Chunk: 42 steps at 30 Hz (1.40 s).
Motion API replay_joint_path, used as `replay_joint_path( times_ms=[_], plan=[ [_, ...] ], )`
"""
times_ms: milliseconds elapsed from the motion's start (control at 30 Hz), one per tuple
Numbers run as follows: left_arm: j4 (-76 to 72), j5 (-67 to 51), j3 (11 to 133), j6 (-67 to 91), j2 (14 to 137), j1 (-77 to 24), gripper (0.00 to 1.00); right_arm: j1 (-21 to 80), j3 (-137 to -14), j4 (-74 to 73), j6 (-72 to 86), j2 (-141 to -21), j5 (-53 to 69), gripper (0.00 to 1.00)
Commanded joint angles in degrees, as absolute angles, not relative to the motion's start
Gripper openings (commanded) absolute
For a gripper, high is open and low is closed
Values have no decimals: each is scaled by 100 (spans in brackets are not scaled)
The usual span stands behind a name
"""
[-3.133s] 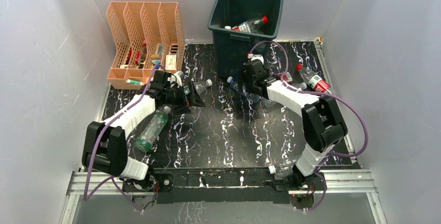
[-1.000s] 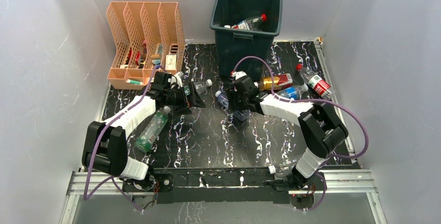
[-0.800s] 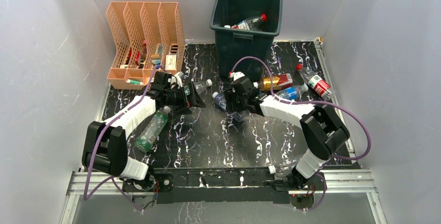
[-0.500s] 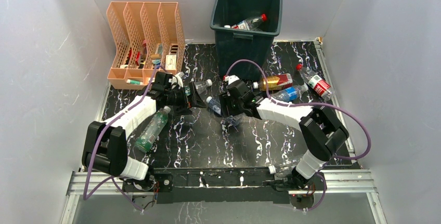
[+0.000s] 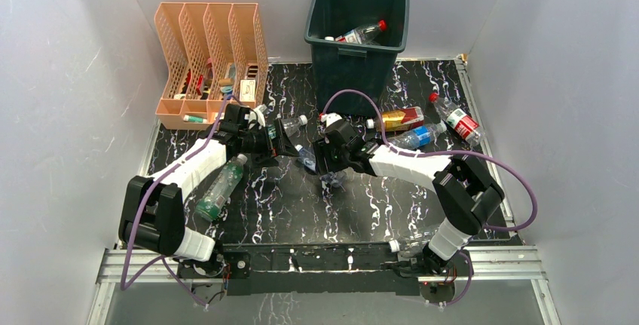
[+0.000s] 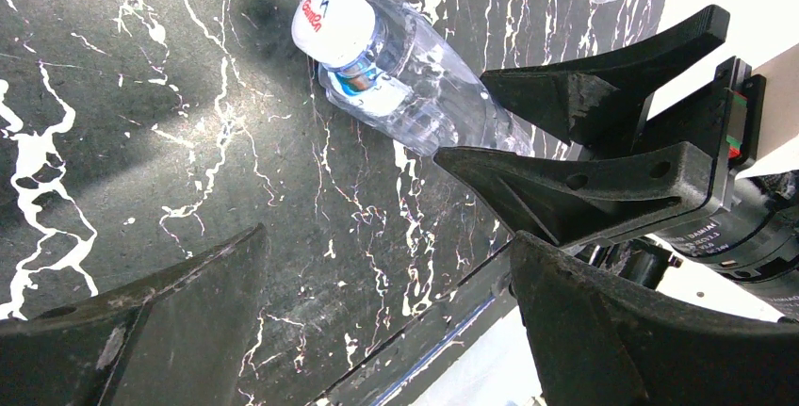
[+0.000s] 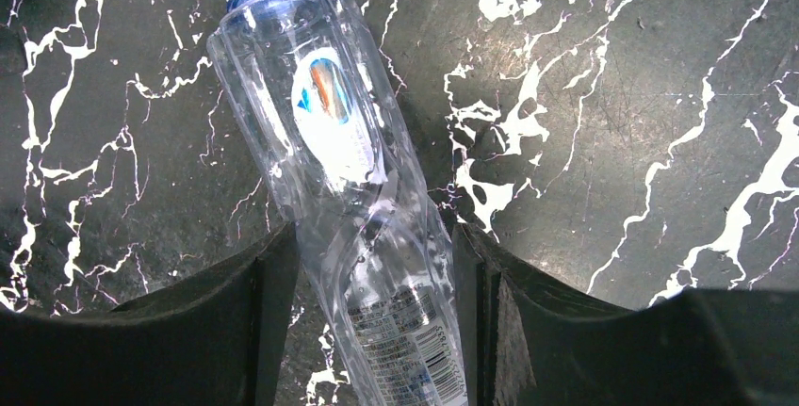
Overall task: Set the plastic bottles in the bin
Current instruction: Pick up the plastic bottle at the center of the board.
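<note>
Mid-table, the right gripper (image 5: pixel 322 160) is clamped on the lower body of a clear white-capped bottle (image 7: pixel 363 208), its cap pointing toward the left gripper (image 5: pixel 280 142); that gripper's jaws stand wide apart just beside the cap and hold nothing; whether the cap end clears the marble tabletop (image 5: pixel 301 204) is hard to tell, though a shadow lies beside it. The dark green bin (image 5: pixel 354 44) stands at the table's far edge, behind the right gripper; a red-capped bottle (image 5: pixel 363 33) lies inside it near the rim. To the right, an amber bottle (image 5: pixel 399 119), a blue-labelled bottle (image 5: pixel 417 136) and a red-labelled bottle (image 5: pixel 454 119) lie in a loose row between the bin's foot and the right edge; a green-labelled bottle (image 5: pixel 220 186) lies beside the left forearm toward the left edge; a small clear bottle (image 5: pixel 292 124) lies just beyond the left gripper; one more bottle (image 5: pixel 411 244) sits at the near edge by the right arm's base. The peach file organizer (image 5: pixel 211 61) fills the far left corner; a broad stretch of marble lies open between the two arms toward the near edge.
</note>
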State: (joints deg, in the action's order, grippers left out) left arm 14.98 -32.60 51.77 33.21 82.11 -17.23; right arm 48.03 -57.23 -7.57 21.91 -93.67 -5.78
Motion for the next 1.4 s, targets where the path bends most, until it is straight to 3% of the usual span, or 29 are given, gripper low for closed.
replay_joint_path(
  times_ms=[0, 367, 900, 1367],
  plan=[
    [1590, -3384, 5239, 3303, 8139, -1751, 98, 4851, -6003, -736, 2235, -9170, -577, 48],
    [1582, -3385, 5234, 3312, 8131, -1761, 98, 4969, -5981, -747, 2315, -9064, -558, 42],
    [1535, -3359, 5095, 3348, 8034, -1775, 98, 5024, -6004, -744, 2325, -9012, -571, 41],
    [1798, -3194, 5194, 3295, 7865, -1776, 98, 5027, -6546, -1152, 2110, -8234, -956, 39]
  ],
)
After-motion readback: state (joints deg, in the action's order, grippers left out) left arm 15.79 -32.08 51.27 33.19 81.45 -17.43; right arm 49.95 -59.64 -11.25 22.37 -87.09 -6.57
